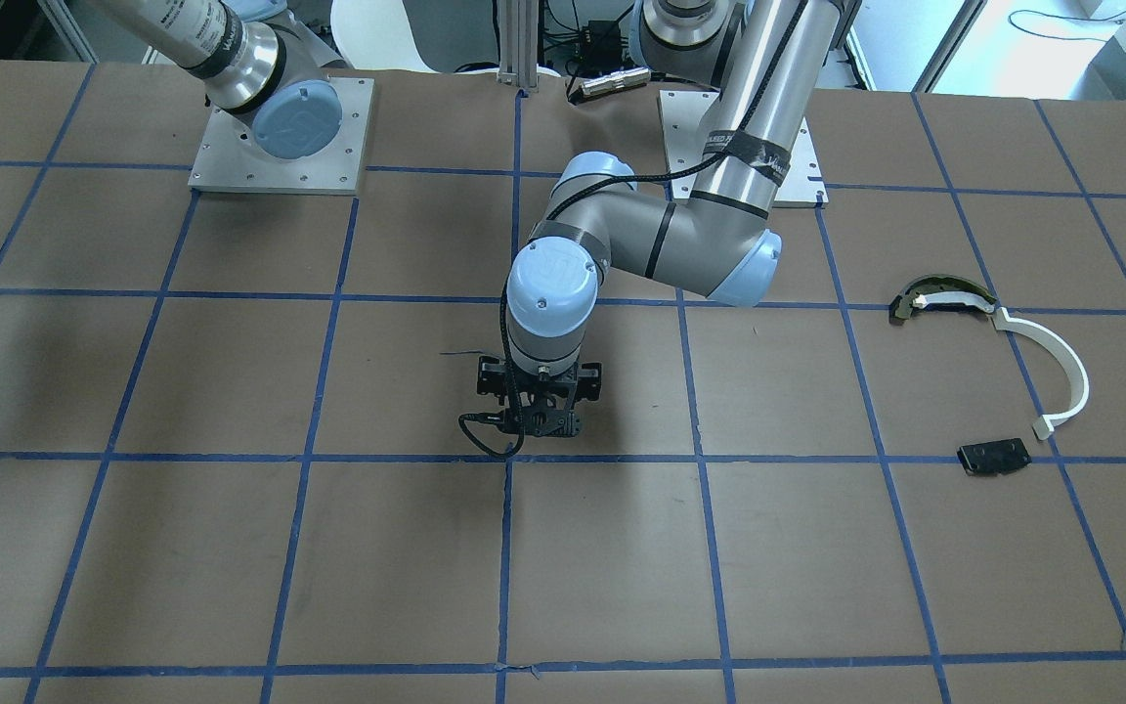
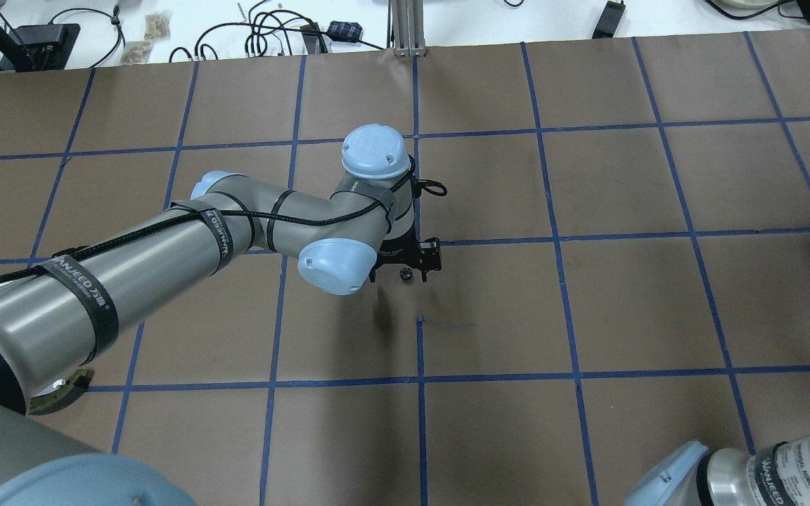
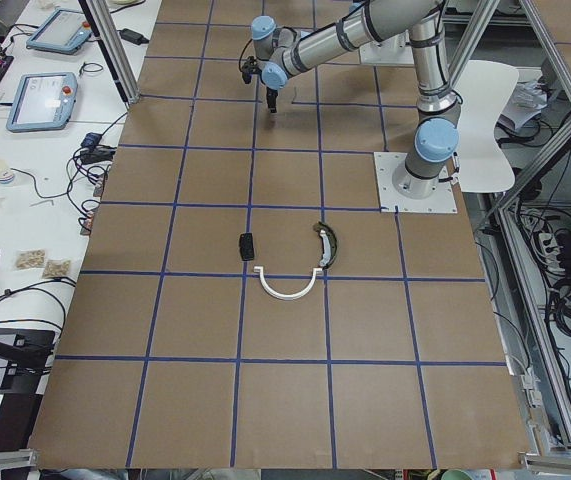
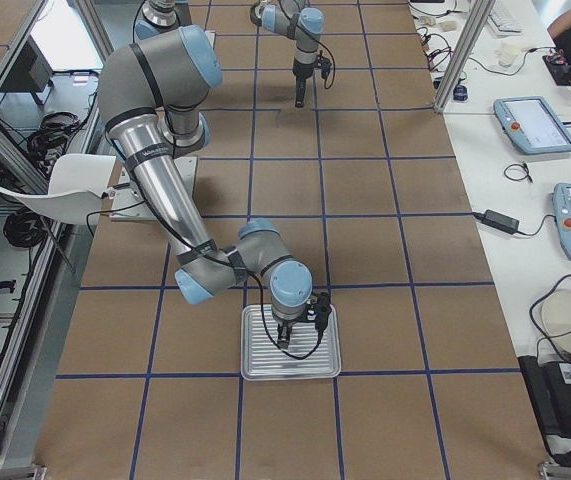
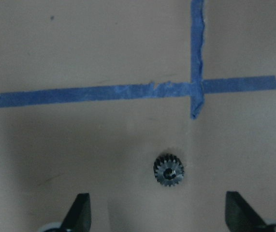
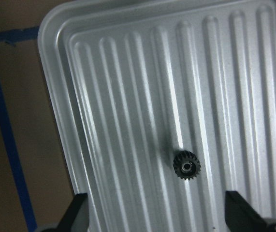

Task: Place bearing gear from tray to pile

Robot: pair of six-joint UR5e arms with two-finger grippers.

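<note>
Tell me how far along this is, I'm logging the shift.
Done: nothing; no gear shows by the thin white half-ring strip or flat black plate. In hand: a small dark toothed gear lies on brown paper between the left arm's open fingers, ungripped. Left: carrying it there, plus a second dark gear in the ribbed metal tray between the right arm's open fingers.

Worktop point(image 2: 630, 176): covered in brown paper and marked into squares by blue tape lines point(image 2: 553, 239). One line near the centre ends in a ragged stub point(image 5: 194, 108). An aluminium post point(image 2: 405, 28) stands at the middle of the far edge. A white side bench point(image 4: 465, 180) runs along that edge. It carries a blue-screened tablet point(image 3: 43, 100), a second tablet point(image 3: 65, 30), tangled black cables point(image 2: 264, 35) and two small bags point(image 3: 30, 258). A white chair point(image 3: 485, 130) stands beyond the opposite edge.
</note>
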